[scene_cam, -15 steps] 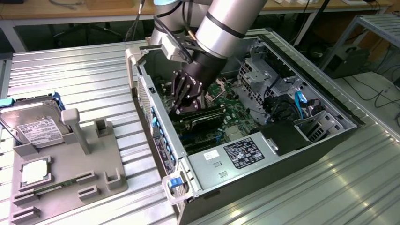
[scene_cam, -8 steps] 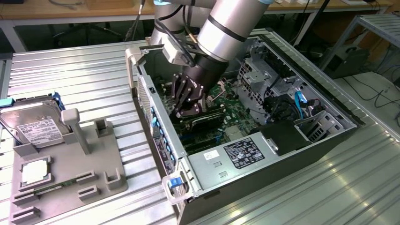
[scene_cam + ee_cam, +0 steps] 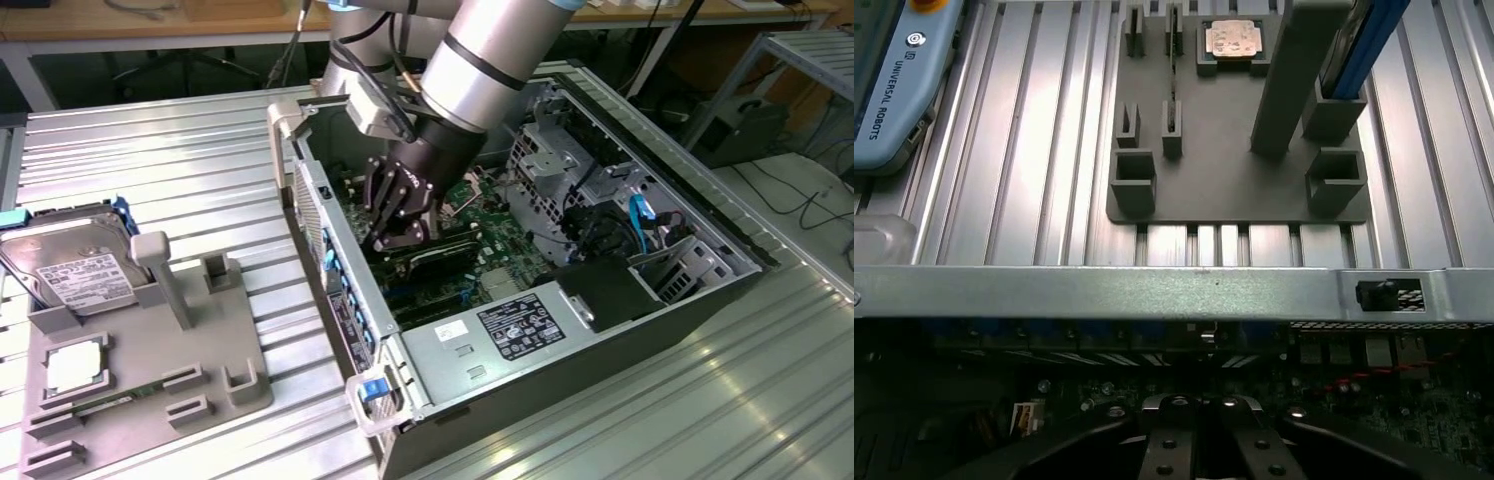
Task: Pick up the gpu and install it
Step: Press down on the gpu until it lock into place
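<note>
Your gripper (image 3: 400, 238) sits closed inside the steel case (image 3: 441, 385), on the flat black gpu (image 3: 441, 258). The blue pendant (image 3: 894, 90) reads "UNIVERSAL ROBOTS".

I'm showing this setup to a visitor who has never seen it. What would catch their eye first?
First, the big silver robot arm plunging into the open computer case, its black gripper shut just above the gpu on the green motherboard. Next, at the exterior view's left, the grey holder tray on the ribbed metal table, carrying a silver hard drive and a small square chip.
</note>
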You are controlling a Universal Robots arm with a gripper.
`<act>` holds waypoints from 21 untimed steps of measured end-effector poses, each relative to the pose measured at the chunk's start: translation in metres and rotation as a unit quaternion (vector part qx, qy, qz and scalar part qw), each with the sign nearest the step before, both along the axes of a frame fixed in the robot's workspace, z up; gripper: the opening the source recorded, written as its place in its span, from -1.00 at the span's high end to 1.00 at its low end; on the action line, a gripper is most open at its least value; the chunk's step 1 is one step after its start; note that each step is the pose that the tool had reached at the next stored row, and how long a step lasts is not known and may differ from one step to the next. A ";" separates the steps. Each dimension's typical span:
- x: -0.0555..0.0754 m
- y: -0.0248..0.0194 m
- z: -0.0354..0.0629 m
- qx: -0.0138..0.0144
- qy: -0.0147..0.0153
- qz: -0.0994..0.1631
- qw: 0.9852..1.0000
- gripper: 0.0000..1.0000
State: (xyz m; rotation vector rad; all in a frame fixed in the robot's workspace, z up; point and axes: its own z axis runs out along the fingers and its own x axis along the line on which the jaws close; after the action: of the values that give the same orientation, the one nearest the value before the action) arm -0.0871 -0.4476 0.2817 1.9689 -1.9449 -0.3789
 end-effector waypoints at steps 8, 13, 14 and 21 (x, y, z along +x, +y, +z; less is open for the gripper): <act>-0.001 0.0037 -0.0002 -0.002 0.004 0.000 1.000 0.79; -0.001 0.0056 -0.0003 -0.003 0.006 0.000 1.000 0.79; -0.001 0.0058 -0.0006 -0.003 0.006 0.000 1.000 0.79; -0.001 0.0086 -0.0037 -0.004 0.006 0.000 1.000 0.79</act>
State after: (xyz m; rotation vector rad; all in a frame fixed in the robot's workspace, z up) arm -0.0881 -0.4390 0.2780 1.9577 -1.9360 -0.3827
